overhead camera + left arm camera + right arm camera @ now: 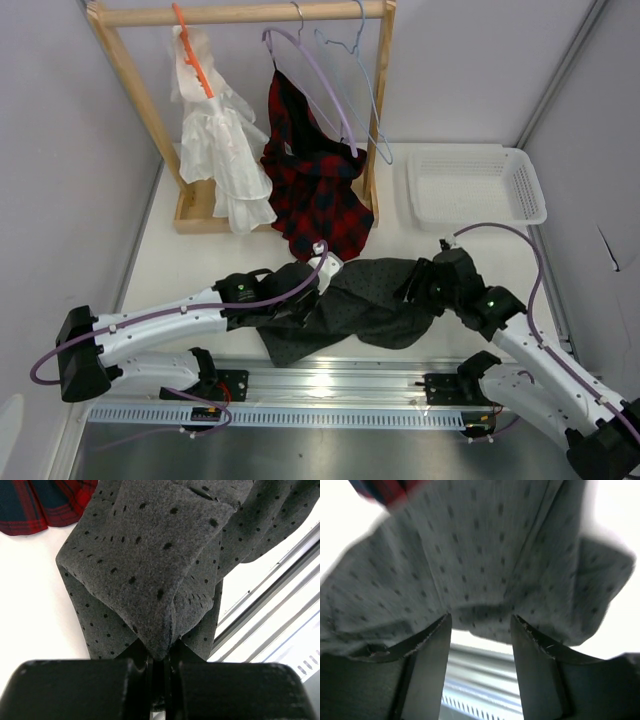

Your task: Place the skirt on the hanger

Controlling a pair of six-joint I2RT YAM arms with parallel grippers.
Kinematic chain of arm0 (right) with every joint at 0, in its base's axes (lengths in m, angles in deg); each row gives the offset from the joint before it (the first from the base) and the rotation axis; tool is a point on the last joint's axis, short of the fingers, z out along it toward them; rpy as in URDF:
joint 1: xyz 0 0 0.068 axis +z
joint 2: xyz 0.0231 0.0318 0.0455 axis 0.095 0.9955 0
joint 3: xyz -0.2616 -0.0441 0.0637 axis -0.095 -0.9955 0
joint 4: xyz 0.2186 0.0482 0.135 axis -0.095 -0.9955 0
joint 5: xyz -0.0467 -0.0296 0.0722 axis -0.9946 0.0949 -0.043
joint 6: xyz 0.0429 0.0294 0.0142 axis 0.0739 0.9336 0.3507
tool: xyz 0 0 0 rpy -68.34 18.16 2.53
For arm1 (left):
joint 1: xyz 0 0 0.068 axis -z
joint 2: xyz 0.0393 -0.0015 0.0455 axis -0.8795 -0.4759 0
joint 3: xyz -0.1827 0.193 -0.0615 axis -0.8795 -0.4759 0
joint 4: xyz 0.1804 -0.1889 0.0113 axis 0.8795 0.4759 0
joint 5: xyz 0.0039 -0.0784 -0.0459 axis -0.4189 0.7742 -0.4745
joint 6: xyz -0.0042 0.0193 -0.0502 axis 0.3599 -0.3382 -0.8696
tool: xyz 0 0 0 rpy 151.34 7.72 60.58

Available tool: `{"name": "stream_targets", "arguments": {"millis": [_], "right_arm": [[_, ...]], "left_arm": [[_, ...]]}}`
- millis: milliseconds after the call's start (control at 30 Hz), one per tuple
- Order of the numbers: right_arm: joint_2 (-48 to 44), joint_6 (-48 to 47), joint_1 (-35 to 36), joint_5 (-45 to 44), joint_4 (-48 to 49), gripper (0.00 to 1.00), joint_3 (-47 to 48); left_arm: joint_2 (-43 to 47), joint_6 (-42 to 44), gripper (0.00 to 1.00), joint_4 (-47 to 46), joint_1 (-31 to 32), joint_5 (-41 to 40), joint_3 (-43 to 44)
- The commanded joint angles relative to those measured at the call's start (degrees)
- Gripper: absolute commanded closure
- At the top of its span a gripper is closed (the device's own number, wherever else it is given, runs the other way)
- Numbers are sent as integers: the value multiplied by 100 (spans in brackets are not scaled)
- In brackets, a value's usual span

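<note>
Pinching the skirt (150,570), the left claw (161,656) is clamped; the right claw (481,620) stands spread against it.

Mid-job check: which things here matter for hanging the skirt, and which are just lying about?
Job: skirt; blue hanger; left gripper, shut on skirt; right gripper, open.
Lying about: plaid garment, white dress, lilac hanger, orange hanger, basket.

Skirt (490,565) blurred, cut off by right wrist frame edges
</note>
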Motion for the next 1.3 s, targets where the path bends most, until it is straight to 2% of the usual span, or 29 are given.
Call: {"name": "stream_targets", "arguments": {"millis": [0, 467, 600, 833, 967, 1033, 1067, 1167, 1267], "right_arm": [[20, 670, 327, 67, 725, 43, -303], [715, 1014, 476, -222, 1817, 42, -1033], [618, 1145, 459, -319, 2124, 42, -1253], [460, 1374, 476, -477, 2652, 48, -1692], [328, 1400, 450, -618, 2714, 57, -1745], [267, 1418, 441, -680, 2732, 68, -1737], [258, 1409, 415, -689, 2740, 77, -1719], [153, 1357, 354, -671, 2610, 97, -1553], [-40, 1138, 188, -645, 2146, 100, -1061]], "left_arm": [[44, -62, 100, -196, -29, 83, 19], [17, -62, 100, -126, -29, 100, 27], [0, -62, 100, -143, -29, 118, -7], [-62, -79, 100, -143, -29, 135, -51], [-80, -62, 100, -108, -29, 135, -34], [-80, -62, 100, -73, -29, 118, -16], [-80, -62, 100, -64, -29, 109, -25], [-62, -35, 100, 15, -29, 48, 28], [-18, 70, 100, 217, -64, -233, 212]]}}
